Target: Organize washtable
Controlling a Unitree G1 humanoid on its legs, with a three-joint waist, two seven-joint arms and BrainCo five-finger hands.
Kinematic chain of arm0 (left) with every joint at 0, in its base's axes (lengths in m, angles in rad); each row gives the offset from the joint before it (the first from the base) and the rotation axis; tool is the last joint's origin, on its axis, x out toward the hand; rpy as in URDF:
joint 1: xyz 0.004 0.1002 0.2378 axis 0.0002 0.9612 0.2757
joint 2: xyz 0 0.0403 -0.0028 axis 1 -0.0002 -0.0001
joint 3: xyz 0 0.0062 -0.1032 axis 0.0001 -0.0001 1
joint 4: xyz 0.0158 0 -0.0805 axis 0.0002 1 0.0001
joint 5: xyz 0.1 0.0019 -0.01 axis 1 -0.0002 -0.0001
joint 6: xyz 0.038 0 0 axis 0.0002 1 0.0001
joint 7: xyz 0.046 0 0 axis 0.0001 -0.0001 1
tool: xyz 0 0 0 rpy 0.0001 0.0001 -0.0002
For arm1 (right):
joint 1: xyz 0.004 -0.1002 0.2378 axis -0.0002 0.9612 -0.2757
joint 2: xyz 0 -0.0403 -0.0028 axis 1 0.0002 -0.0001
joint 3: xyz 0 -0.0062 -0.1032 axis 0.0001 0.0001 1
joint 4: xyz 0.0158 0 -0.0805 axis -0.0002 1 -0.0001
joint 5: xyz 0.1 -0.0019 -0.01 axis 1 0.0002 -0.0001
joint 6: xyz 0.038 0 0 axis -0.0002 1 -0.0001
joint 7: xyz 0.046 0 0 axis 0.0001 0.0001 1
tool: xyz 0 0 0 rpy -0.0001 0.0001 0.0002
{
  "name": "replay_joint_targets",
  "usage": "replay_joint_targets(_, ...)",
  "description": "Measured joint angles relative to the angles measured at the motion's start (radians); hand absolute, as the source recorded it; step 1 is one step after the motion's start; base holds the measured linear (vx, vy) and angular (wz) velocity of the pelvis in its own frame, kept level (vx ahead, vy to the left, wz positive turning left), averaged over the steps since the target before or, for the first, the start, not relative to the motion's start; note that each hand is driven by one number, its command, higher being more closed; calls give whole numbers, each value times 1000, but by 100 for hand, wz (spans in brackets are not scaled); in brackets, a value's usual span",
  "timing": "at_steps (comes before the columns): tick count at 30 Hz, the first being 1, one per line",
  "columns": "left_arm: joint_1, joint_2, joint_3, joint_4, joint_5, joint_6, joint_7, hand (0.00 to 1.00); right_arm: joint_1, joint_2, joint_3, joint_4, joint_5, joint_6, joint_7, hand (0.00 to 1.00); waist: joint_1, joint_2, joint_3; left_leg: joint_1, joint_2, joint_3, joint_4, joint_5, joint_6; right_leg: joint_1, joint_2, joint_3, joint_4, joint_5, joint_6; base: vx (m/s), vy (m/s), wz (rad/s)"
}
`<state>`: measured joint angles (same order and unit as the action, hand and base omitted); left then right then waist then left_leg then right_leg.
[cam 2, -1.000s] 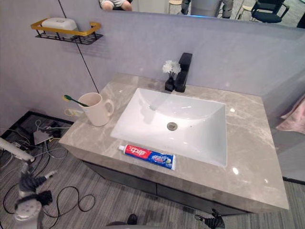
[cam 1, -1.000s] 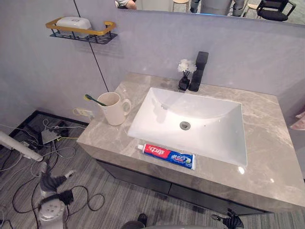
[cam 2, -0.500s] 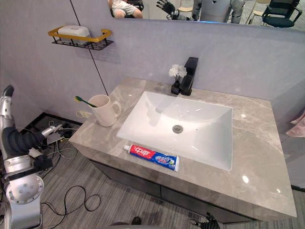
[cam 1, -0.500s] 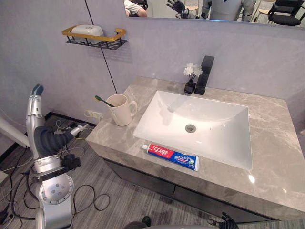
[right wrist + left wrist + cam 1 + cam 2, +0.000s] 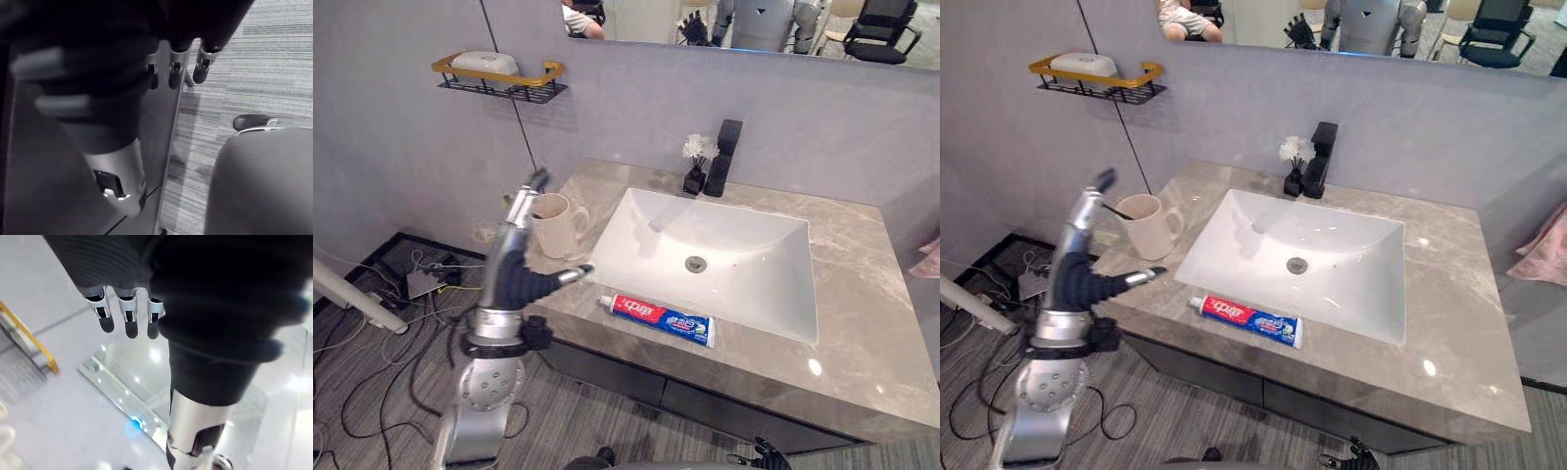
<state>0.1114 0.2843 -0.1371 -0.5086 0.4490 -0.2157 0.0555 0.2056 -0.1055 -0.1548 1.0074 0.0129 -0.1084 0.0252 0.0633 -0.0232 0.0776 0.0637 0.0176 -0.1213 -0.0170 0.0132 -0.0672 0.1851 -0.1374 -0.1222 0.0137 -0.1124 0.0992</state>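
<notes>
Left robot hand [image 5: 516, 277], spread and empty, hovers beside the cream ceramic mug [image 5: 560, 223]; the red-and-blue toothpaste tube [image 5: 661, 320] lies untouched on the grey marble worktop [image 5: 867, 284], so tidying looks barely begun

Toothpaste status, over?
Left robot hand open, raised by mug; right robot hand open, hanging low. Toothpaste flat on counter before sink, untouched. Nothing blocking it.
</notes>
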Motion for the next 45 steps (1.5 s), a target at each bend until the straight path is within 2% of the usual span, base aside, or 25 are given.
replay_joint_targets(3,-25,2,-54,53,4,-3,-20,0,-1,0,0,0,15,0,0,0,-8,1,1,3,0,5,-1,0,0,-1,0,5,-1,2,0,-17,-3,-7)
replay_joint_targets(4,-31,6,-72,87,4,-3,-32,0,-1,0,0,0,16,0,0,0,-23,1,0,3,0,6,-1,0,0,-1,0,6,-1,2,0,0,0,0)
replay_joint_targets(9,-63,19,-150,191,4,2,-76,0,-4,-1,6,-2,16,0,0,0,-27,8,3,4,1,15,-2,0,0,0,0,13,-15,12,-1,-17,-3,-5)
replay_joint_targets(11,-72,25,-175,216,4,2,-79,0,-4,-1,7,-2,16,1,0,0,-33,9,3,4,1,15,-3,0,0,0,0,14,-16,13,0,0,0,0)
replay_joint_targets(12,-80,37,-190,235,4,2,-88,0,-6,-1,7,-2,16,1,0,0,-46,9,3,4,1,16,-4,0,0,0,0,14,-16,13,0,0,0,0)
replay_joint_targets(16,-101,47,-224,272,4,4,-105,0,-10,-2,7,-3,16,1,-1,0,-52,12,5,4,1,19,-5,0,0,0,0,16,-19,14,0,0,0,0)
replay_joint_targets(24,-114,47,-231,356,39,13,-117,0,-20,-3,7,-4,16,1,-1,0,-57,15,7,6,2,29,-5,0,0,0,0,18,-20,15,1,0,0,0)
replay_joint_targets(28,-114,56,-231,399,75,15,-116,0,-23,-3,8,-10,16,2,-1,0,-77,15,7,6,3,31,-5,0,0,0,-1,19,-21,17,2,-5,-2,-1)
replay_joint_targets(35,-134,56,-226,445,117,35,-110,0,-23,-4,8,-13,16,3,-2,0,-83,22,13,7,14,45,-7,0,0,1,3,39,-43,38,1,-19,-9,-9)
replay_joint_targets(45,-134,55,-204,484,167,38,-86,0,-22,-5,8,-14,16,4,-2,0,-88,22,14,12,17,47,-12,0,0,1,8,41,-43,39,0,0,0,0)
